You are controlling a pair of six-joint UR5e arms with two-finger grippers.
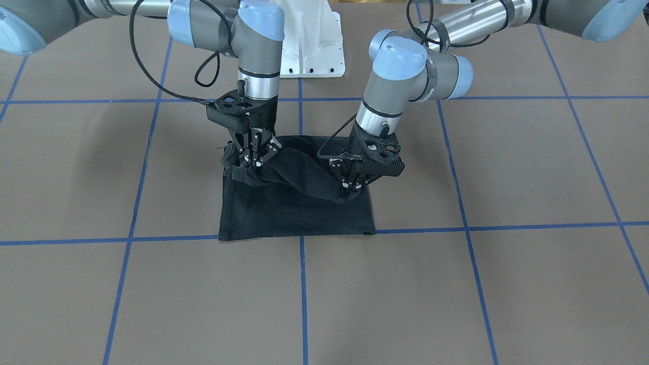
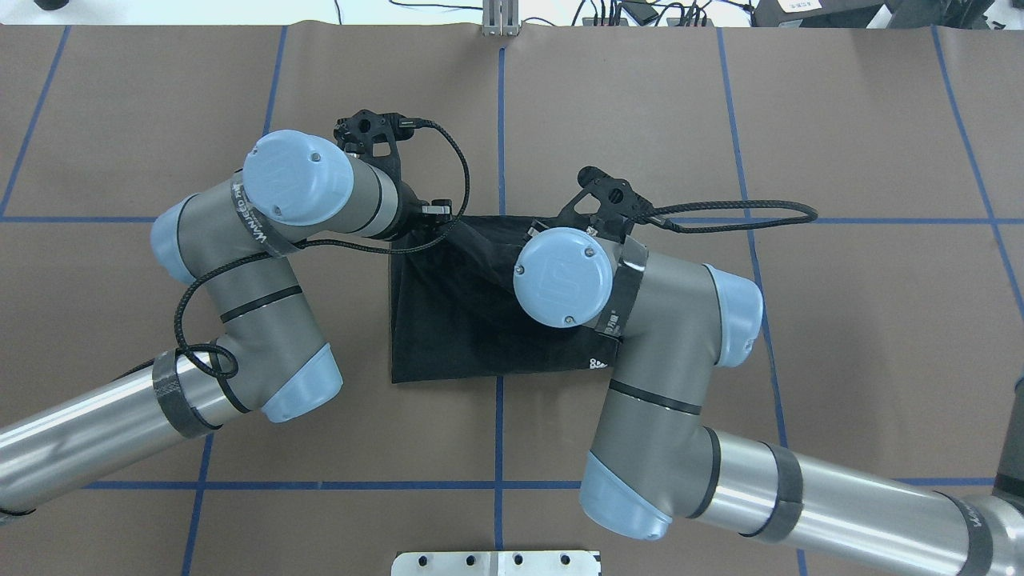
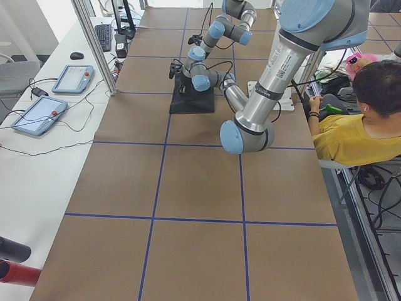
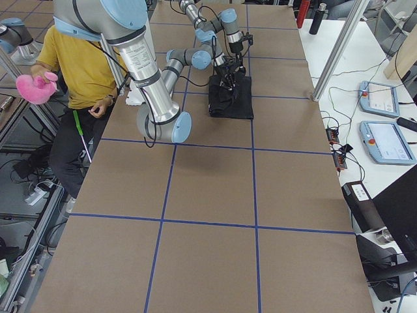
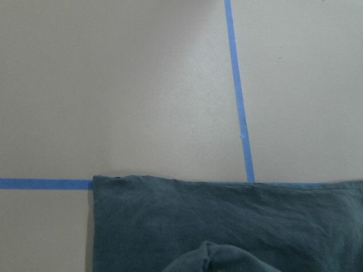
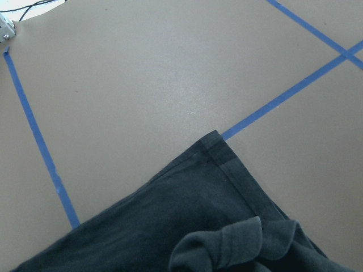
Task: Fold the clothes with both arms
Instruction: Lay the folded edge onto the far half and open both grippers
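A bunched edge of the folded black T-shirt (image 1: 294, 213) is held pinched in the closed fingers of the left gripper (image 1: 349, 188) and right gripper (image 1: 255, 159), just above the brown table (image 1: 507, 284)

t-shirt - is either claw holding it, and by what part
Both. The right claw and the left claw each pinch a bunched-up fold of the black T-shirt, one near each side, raised above the layer lying flat.

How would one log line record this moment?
left gripper: shut on T-shirt | right gripper: shut on T-shirt | fold: edge lifted between both
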